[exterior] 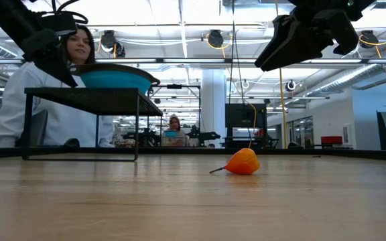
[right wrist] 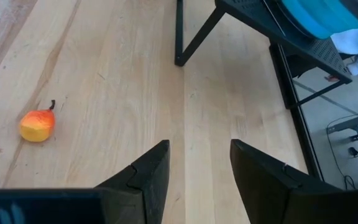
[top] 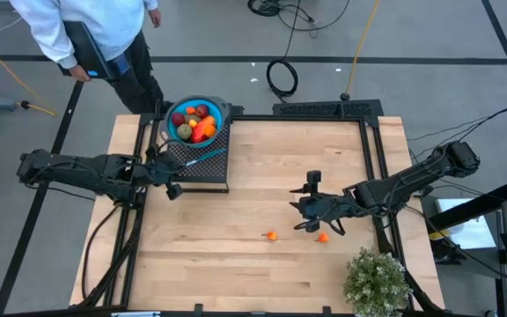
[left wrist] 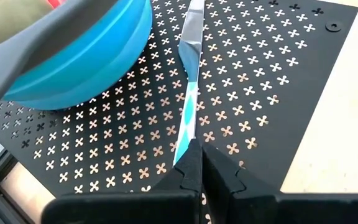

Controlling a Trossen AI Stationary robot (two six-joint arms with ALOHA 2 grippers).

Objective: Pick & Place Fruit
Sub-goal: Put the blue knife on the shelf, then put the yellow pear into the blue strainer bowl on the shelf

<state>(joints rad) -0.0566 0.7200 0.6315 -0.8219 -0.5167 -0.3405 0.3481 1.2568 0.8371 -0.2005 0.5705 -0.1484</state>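
The left hand is closed together on the near end of a thin silvery-blue utensil, which lies flat on the black perforated stand just beside the blue bowl. The utensil is probably gripped so that it can be used as a tool or moved away from the bowl, not as part of the fruit itself.

The right hand is held above the counter with its fingers apart and nothing between them, pointed towards open wood near a small orange fruit; this looks like a position taken ahead of a pick.

In the high view the bowl is seen on the stand at the far left corner of the counter. Several pieces of fruit are heaped in it: dark red, orange, red-orange and brownish-green ones. Two small orange fruits are left loose on the counter, one near the middle and one just beside the right hand. A potted plant stands at the near right corner.

A person in a white coat is seen beyond the counter.
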